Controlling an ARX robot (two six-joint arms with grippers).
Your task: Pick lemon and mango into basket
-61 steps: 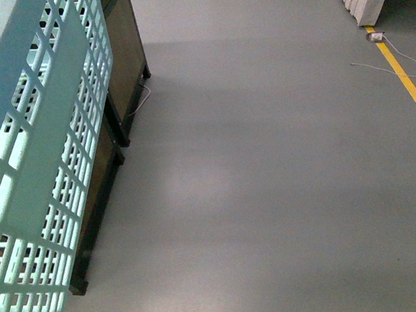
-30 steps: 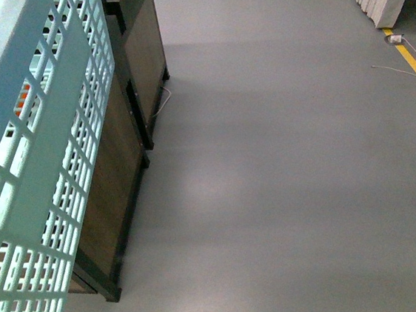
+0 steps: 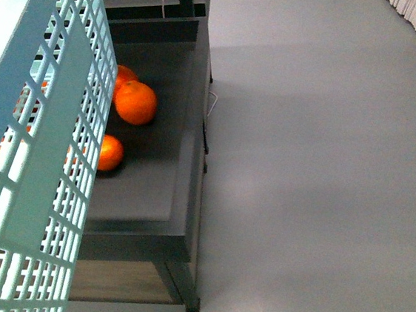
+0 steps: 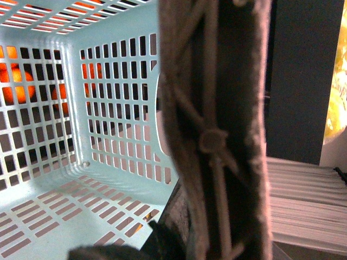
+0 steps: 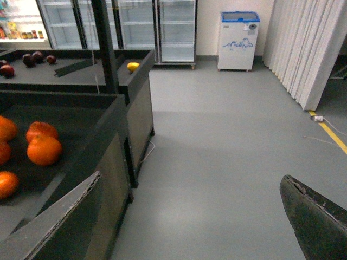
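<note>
I log: right end effector (image 5: 191, 179), fingers (image 5: 54, 222) wide apart, empty, lower frame; left end effector (image 4: 162, 244) against basket (image 4: 73, 108) handle (image 4: 217, 135), grip I cannot tell.

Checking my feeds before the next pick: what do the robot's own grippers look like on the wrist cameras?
The right gripper has two flat, wedge-shaped fingers, dark grey to black, with paler worn-looking edges; no cables or markings show. Of the left gripper only a blurred black part shows; the brown ribbed bar there is the basket handle.
</note>
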